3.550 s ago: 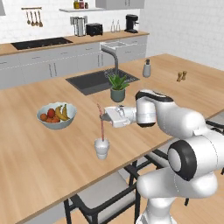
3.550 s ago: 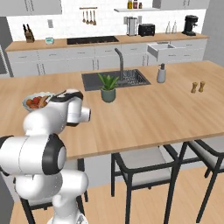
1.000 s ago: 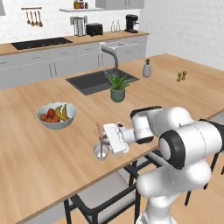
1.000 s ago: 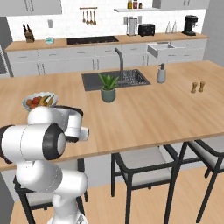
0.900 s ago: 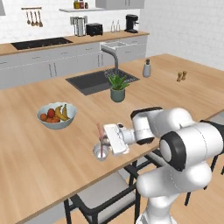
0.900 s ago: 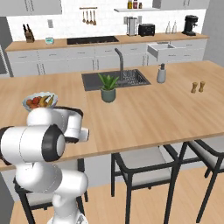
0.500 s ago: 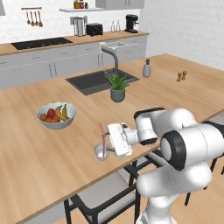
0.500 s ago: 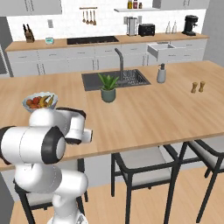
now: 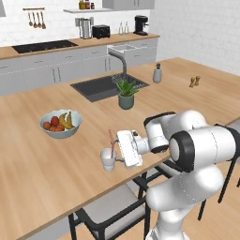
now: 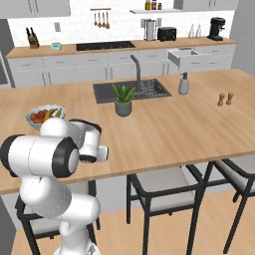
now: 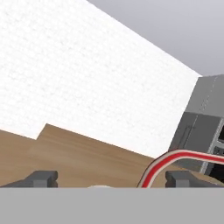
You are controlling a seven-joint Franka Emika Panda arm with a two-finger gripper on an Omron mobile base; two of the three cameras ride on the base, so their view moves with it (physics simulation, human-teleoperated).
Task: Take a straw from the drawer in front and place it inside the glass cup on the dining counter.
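The glass cup (image 9: 108, 160) stands near the front edge of the dining counter (image 9: 47, 173). The thin red-pink straw (image 9: 111, 138) sticks up out of it, leaning slightly. My gripper (image 9: 116, 150) is right beside the cup on its right, level with the straw, jaws open. In the hand view the straw (image 11: 161, 166) curves up between my fingertips (image 11: 42, 178), close to the right one, and neither grips it. My gripper (image 11: 111, 179) stands wide. The drawer (image 10: 185, 56) hangs open at the far wall cabinets. In the right base view my arm covers the cup.
A fruit bowl (image 9: 60, 124) sits left of the cup. A potted plant (image 9: 125, 95) stands by the dark sink (image 9: 107, 86) with its faucet. A soap bottle (image 9: 157, 73) and salt and pepper shakers (image 9: 194, 82) are further right. Stools (image 10: 159, 194) stand under the counter edge.
My hand came down to the cup with the straw, then the jaws went from shut to wide open. The straw is let go and rests in the cup.
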